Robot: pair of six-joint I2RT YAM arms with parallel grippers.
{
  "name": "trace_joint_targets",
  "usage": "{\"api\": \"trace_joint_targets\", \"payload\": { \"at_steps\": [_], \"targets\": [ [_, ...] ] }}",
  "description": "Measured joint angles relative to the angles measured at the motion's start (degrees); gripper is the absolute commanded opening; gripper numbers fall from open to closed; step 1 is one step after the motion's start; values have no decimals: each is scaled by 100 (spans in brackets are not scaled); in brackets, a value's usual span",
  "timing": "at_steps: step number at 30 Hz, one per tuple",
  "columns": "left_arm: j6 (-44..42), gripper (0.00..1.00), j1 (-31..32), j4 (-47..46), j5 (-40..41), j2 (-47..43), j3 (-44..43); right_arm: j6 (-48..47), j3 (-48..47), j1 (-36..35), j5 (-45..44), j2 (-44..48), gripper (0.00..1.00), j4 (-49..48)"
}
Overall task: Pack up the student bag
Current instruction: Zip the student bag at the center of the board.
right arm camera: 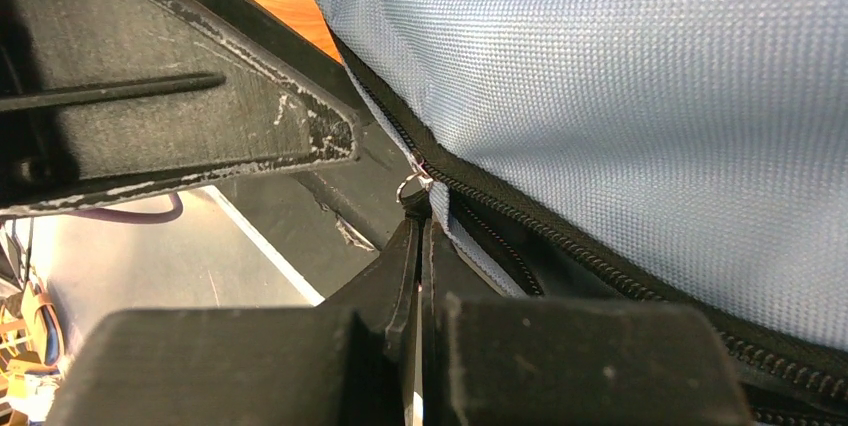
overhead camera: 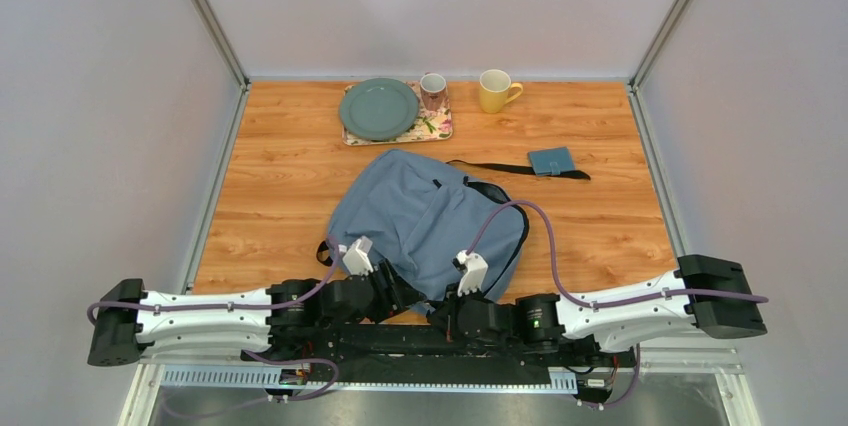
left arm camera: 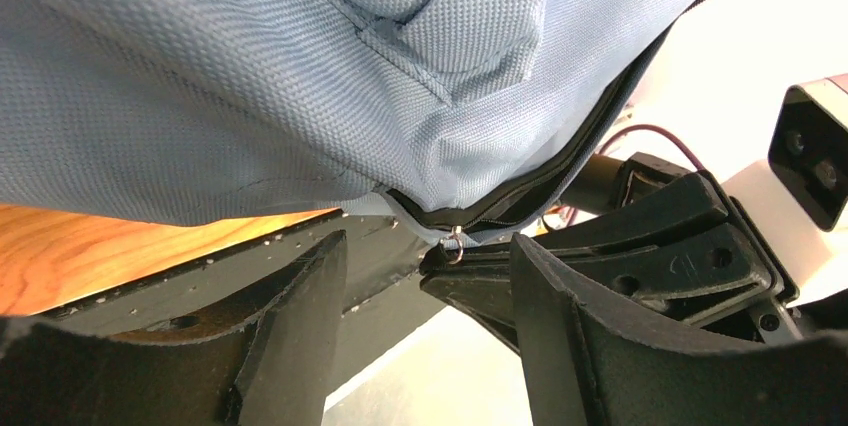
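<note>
**Desk:** Where is the student bag right now?

**Operator:** I have the student bag lying flat on the table. It sits in the near half, and its near edge comes down to where both my arms reach in. A black strap trails off it toward the far right, ending just beside a small teal case.

**Desk:** And your left fingers?

**Operator:** My left fingers stand apart with nothing between them. They're right by the bag's edge. In the left wrist view the blue fabric fills the top, with the black zipper running along its hem.

**Desk:** The right side?

**Operator:** My right fingers are pressed together. Their tips sit right at the small metal zipper ring on the bag's hem. I can't tell whether they pinch the ring's tab or only touch it.

**Desk:** Anything else on the table?

**Operator:** Along the far edge I see a flowered tray carrying a green plate and a patterned mug. A yellow mug stands just to its right, well apart from the bag.
</note>
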State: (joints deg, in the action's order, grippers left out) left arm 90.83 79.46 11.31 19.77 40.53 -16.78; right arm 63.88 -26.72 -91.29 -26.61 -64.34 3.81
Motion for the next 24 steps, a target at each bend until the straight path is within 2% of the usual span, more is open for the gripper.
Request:
{"api": "trace_joint_targets", "payload": {
  "at_steps": [4,7,15,18,19,21,22,24],
  "targets": [
    [138,52,0,-4,109,105,0,76,0,-44,-85,-22,0,-4],
    [278,46,0,-72,120,219,44,103,0,-63,-133,-22,0,-2],
    [645,41,0,-452,170,267,299,127,0,-144,-229,-13,0,20],
    [682,27,0,-531,195,348,299,129,0,-181,-267,-13,0,20],
    [688,16,0,-586,203,367,302,129,0,-195,-286,-13,0,20],
    [730,4,0,-654,221,387,302,129,0,-221,-317,-13,0,20],
    [737,0,0,-673,227,398,302,129,0,-234,-334,-13,0,22],
    [772,0,0,-684,227,417,302,133,0,-247,-358,-13,0,24]
  ]
}}
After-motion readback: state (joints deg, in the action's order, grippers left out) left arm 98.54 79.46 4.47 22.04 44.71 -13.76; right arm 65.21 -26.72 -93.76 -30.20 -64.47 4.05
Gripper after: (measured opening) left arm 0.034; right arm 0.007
